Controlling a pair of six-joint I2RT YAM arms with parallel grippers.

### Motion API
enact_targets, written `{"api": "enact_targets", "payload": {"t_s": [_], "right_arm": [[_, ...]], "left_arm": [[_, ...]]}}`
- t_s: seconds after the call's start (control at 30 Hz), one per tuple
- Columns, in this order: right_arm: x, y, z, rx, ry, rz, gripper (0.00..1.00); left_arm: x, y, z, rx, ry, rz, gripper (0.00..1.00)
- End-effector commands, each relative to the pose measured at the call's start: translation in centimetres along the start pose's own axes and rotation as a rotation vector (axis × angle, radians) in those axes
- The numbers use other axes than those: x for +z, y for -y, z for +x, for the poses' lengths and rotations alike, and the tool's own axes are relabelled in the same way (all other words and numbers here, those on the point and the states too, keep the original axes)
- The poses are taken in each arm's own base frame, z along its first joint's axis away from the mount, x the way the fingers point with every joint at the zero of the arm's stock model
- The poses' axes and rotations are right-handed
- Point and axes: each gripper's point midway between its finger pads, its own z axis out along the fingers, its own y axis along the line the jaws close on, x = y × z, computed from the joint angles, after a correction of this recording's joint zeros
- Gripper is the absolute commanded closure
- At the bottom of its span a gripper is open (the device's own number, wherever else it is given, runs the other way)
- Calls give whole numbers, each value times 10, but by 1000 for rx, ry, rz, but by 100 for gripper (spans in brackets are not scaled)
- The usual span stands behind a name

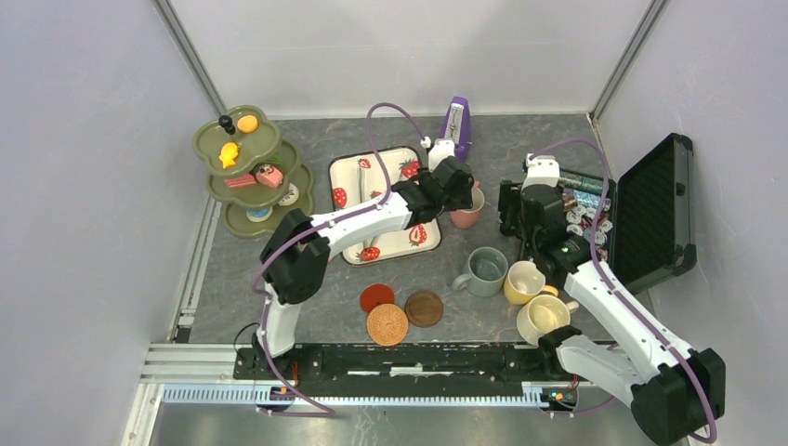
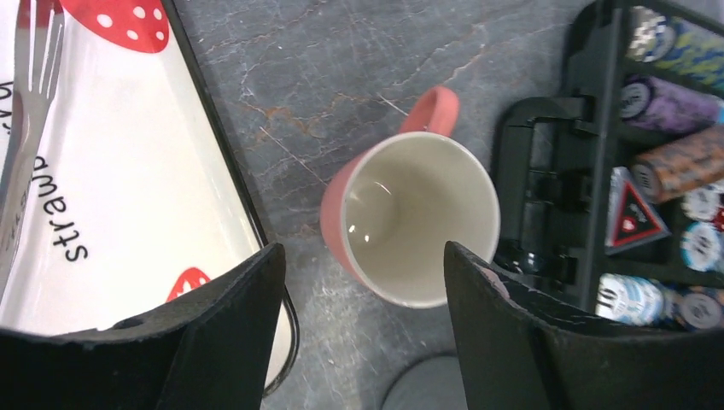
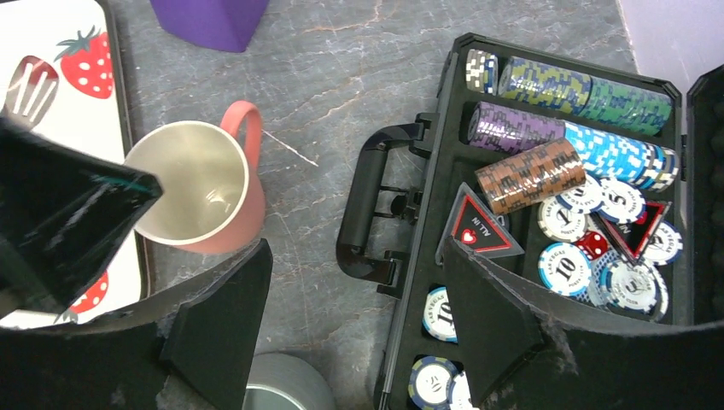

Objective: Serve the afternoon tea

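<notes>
Top external, four mugs [image 1: 467, 216] [image 1: 486, 269] [image 1: 524, 281] [image 1: 542, 316], three coasters [image 1: 376, 297] [image 1: 424, 308] [image 1: 387, 324], both end effectors [image 2: 360, 252] [image 3: 354, 248] apart

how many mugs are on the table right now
4. The pink mug stands right of the strawberry tray, beside the black case. The grey-green mug, yellow mug and cream mug cluster nearer the arm bases. None seems hidden.

Pink mug [image 2: 410, 222] flanked on 2 sides
Tray rim [image 2: 230, 168] near one side, case handle [image 2: 516, 188] near the other; bare surface [image 2: 341, 77] beyond its handle.
</notes>
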Motion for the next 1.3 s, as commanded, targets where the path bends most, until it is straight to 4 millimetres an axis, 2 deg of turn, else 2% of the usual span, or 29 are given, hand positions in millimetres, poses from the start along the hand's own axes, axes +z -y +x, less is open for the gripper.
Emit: {"api": "enact_targets", "payload": {"t_s": [0.0, 0.2, 0.33, 0.47, 0.63, 0.73, 0.8, 0.9, 1.0, 1.1, 1.17, 1.27], "right_arm": [[-3, -12, -11, 50, 72, -73, 20], [0, -14, -5, 30, 67, -84, 20], [1, -17, -2, 24, 62, -101, 20], [2, -17, 0, 14, 56, -101, 20], [2, -13, -3, 7, 63, -81, 19], [0, -6, -8, 1, 75, -48, 19], [-3, -1, -13, -6, 86, -26, 19], [-7, 7, -23, -4, 115, 5, 19], [-11, 11, -32, 0, 148, 18, 18], [-11, 12, -28, -8, 139, 22, 18], [-11, 6, -22, -18, 122, -18, 17], [-11, -8, -13, -54, 101, -103, 9]], "left_arm": [[16, -4, -7, 4, 29, -90, 28], [40, 2, 6, 84, -20, -120, 46], [49, 3, 13, 143, -57, -154, 59], [45, 5, 10, 195, -62, -170, 76], [32, 16, -11, 226, -29, -135, 92], [16, 28, -34, 234, 9, -92, 97], [-1, 36, -53, 237, 35, -64, 98], [-36, 46, -88, 231, 88, -18, 98], [-79, 45, -121, 237, 153, 8, 98], [-118, 27, -139, 278, 190, -9, 98], [-137, 2, -140, 299, 178, -63, 98], [-163, -44, -136, 296, 146, -120, 98]]}}
